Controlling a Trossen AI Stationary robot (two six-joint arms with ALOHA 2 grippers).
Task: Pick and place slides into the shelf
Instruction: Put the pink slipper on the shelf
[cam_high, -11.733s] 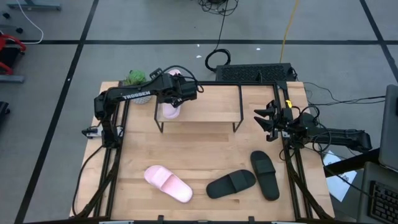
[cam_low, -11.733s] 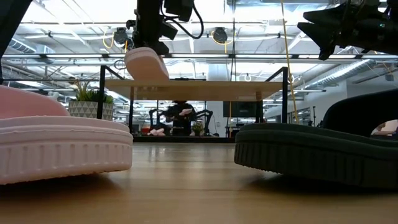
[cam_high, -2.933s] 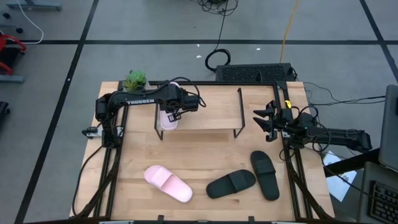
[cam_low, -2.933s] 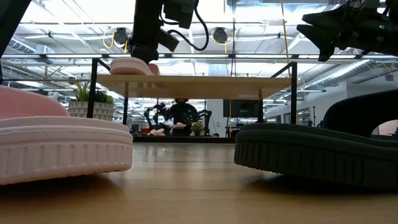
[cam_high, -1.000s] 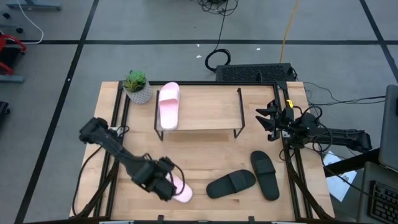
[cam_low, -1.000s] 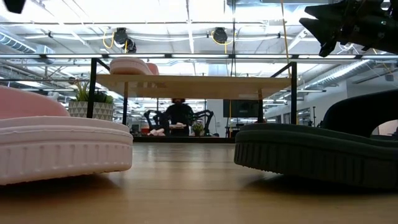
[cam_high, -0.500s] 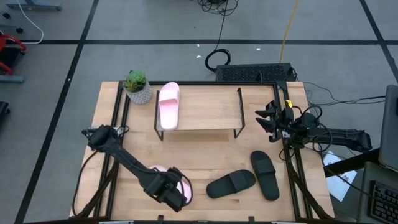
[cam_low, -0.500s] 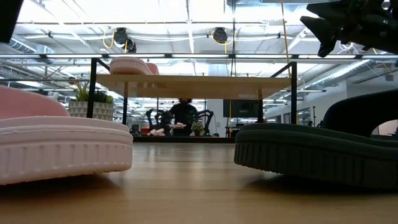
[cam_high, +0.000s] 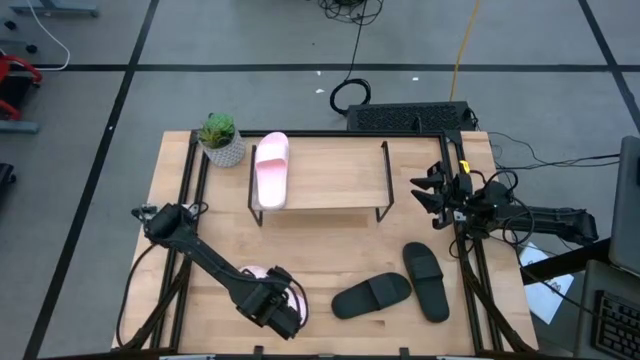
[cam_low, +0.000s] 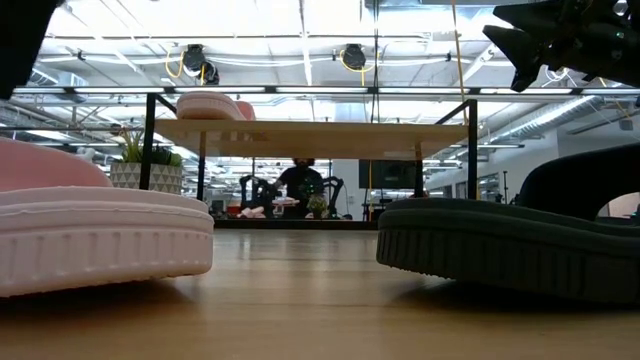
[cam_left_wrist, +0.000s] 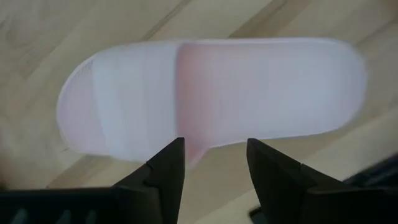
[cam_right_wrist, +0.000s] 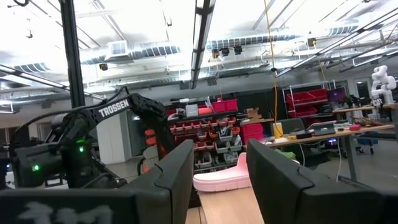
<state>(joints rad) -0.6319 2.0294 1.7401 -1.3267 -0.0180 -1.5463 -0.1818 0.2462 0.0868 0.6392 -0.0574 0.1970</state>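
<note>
The left end effector (cam_high: 283, 312), jaws parted and empty, hovers over the second pink slide (cam_left_wrist: 211, 93) on the near counter (cam_high: 330, 245) to straddle it, because its mate (cam_high: 271, 170) already occupies the shelf (cam_high: 340, 175) left end.

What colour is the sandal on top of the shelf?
Pale pink. The sandal on the shelf shows best in the high view.

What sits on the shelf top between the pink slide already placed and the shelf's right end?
Nothing. In the high view the shelf is bare from the pink slide at its left end to its right legs; both black slides lie on the table.
</note>
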